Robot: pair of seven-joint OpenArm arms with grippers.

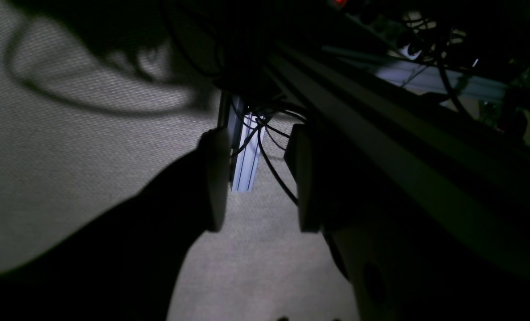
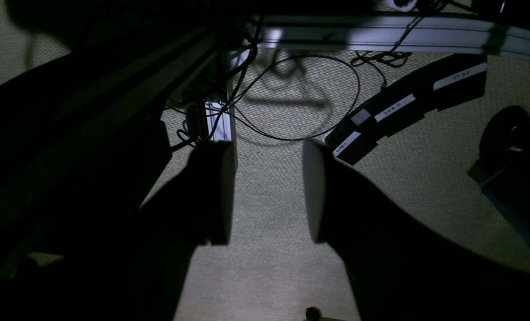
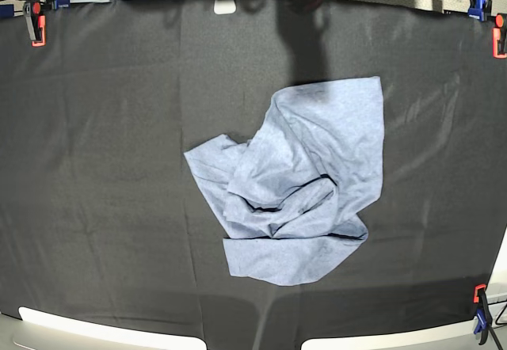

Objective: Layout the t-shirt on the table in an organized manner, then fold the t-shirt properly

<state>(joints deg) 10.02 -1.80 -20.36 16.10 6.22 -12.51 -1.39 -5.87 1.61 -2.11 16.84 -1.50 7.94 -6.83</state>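
On the table, a wide black cloth surface, we find the t-shirt lying crumpled just right of centre in the base view. It is a light blue-grey heap: one flatter panel reaches toward 1 o'clock, a folded edge points toward 9 o'clock, and a band of fabric runs along the 6 o'clock side. Deep creases and shadowed pockets sit near the middle of the heap. We cannot see any lettering. Clamps in orange and blue hold the cloth at the corners, at 10, 2 and 5 o'clock.

Neither arm shows over the table in the base view; nothing touches the shirt.

In the left wrist view, the left gripper has its jaws parted with a clear gap between them, holding nothing; through the gap we see woven carpet and an aluminium rail with cables.

In the right wrist view, the right gripper likewise stands with jaws apart and empty, above the same carpet. At 2 o'clock from it lies a dark curved bar with white labels.
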